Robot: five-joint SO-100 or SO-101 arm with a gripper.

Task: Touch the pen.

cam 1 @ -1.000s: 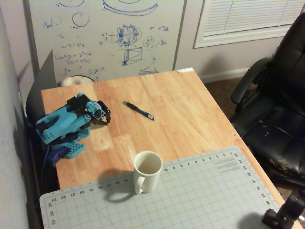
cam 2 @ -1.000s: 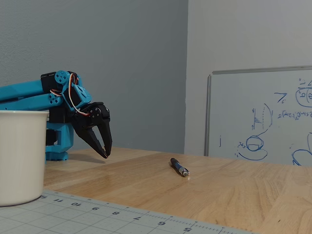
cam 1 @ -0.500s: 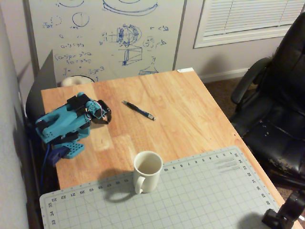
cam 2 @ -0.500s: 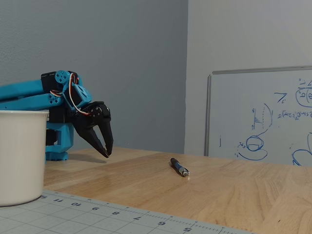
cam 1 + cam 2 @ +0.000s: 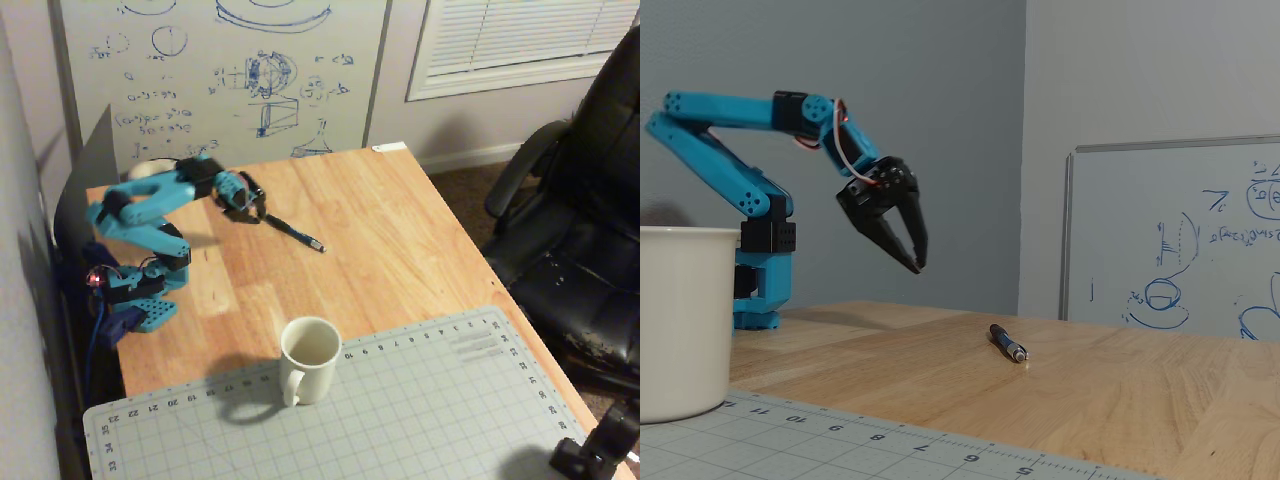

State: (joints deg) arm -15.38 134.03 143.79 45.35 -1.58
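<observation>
The pen (image 5: 297, 233) is slim and dark with a small silvery tip. It lies flat on the wooden table (image 5: 400, 230), tip pointing toward the front right in a fixed view. In the low side fixed view the pen (image 5: 1007, 342) lies right of the arm. My black gripper (image 5: 917, 264) hangs in the air above the table, up and left of the pen, not touching it. Its black fingertips (image 5: 910, 256) come together and hold nothing. From above, the gripper (image 5: 256, 210) sits over the pen's rear end.
A white mug (image 5: 309, 358) stands on a grey cutting mat (image 5: 430, 410) at the table's front; it also shows at the left in the side view (image 5: 680, 320). A whiteboard (image 5: 220, 70) stands behind the table. A black office chair (image 5: 580, 230) is at the right.
</observation>
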